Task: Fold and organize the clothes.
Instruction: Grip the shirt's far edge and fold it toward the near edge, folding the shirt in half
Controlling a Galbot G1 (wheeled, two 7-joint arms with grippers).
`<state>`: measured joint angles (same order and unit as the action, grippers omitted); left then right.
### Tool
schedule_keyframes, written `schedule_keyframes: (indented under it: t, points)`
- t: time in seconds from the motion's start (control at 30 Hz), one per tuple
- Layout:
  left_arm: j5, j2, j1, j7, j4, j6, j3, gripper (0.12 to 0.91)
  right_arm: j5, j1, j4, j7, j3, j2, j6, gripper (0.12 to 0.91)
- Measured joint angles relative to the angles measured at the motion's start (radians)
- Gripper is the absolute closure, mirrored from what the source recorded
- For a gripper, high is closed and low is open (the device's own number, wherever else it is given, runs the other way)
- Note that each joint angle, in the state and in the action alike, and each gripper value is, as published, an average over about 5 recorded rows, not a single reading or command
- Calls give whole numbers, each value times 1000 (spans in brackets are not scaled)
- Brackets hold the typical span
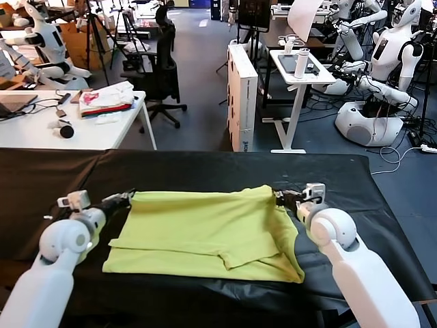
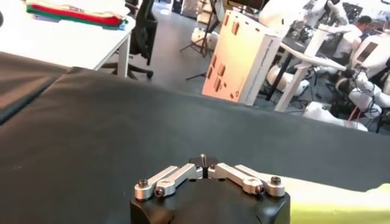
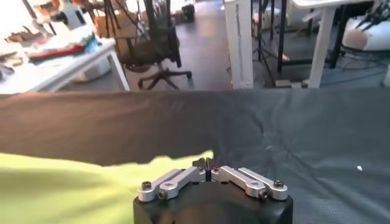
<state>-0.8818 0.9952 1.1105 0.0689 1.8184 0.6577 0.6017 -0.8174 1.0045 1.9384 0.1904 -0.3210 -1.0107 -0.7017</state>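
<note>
A black cloth-covered table (image 1: 205, 167) lies under and ahead of both pincers. Beyond the left pincer stands a white desk (image 1: 41, 133) bearing a white-and-pink cloth pile (image 1: 106, 99). Beyond the right pincer stand a white cabinet (image 1: 242, 96) and a small standing desk (image 1: 300, 72). Between them, farther back, is a black office chair (image 1: 162, 65).

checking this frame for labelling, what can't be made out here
- Print on the shirt: no graphic shows in the head view; it may face down or sit inside the fold.
- Left gripper fingertips: hidden at the shirt's edge in the head view, though they show just above the gripper body in the left wrist view.
- Right gripper fingertips: likewise buried in cloth.
- Shirt sleeves: lost among the folded layers.
</note>
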Motion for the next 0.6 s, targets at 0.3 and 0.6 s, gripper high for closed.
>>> schedule_keyframes:
  t: [0.3, 0.6]
  points:
    - [-18, -3, 111, -2, 97, 2, 75, 877, 2, 173, 141, 6, -69, 39, -34, 886]
    - [-22, -1, 225, -6, 162, 3, 133, 877, 2, 283, 213, 8, -87, 81, -35, 886]
